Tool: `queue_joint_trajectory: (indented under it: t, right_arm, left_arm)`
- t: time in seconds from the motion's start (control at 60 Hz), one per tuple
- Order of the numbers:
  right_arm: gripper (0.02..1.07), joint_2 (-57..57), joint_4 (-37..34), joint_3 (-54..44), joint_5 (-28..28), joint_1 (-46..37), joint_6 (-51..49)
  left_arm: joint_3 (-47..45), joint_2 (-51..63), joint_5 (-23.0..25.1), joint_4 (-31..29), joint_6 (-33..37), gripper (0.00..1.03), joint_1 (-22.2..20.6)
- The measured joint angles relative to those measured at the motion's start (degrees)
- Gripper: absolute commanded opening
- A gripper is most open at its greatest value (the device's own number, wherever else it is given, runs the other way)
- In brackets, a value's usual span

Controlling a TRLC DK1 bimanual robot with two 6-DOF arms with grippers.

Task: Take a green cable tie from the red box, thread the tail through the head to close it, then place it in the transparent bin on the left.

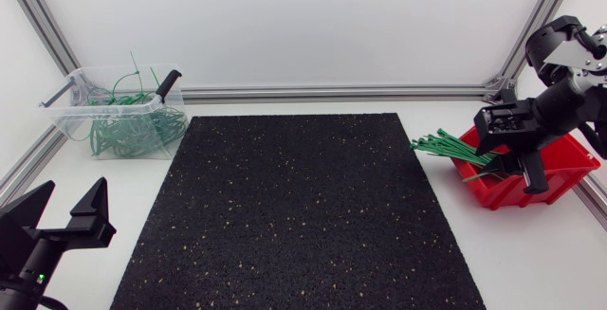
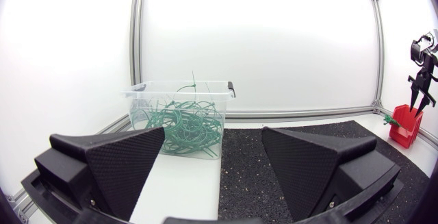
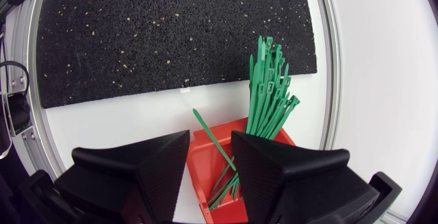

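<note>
right tool point(image 3: 210, 139) open over red box point(image 3: 203, 176) of green cable ties point(image 3: 267, 94); left tool point(image 2: 212, 133) wide open

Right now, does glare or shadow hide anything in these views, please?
Head view: soft even light, no glare on the transparent bin. Left wrist view: bright, green cable ties distinct. Right wrist view: only the right gripper covers part of the red box, not shadow.

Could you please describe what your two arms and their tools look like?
The left tool and the right tool are matte black, each with two broad wedge-shaped fingers whose inner faces carry a fine dimpled texture. A small green light glows on the black left arm; the right arm has black joints and a silver-grey plate.
</note>
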Motion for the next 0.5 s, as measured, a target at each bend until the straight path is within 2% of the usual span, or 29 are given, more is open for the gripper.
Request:
queue_joint_trajectory:
  t: [0.2, 0.5]
  right_arm:
    - [0.71, 4.35, 1.11, 0.00, 0.55, -2.86, -2.36]
    - [0.70, 8.41, 6.23, -1.05, 0.55, -2.84, -2.54]
  left_arm:
    - [0.00, 0.02, 0.02, 0.00, 0.00, 0.99, 0.02]
    - [0.00, 0.02, 0.00, 0.00, 0.00, 0.99, 0.00]
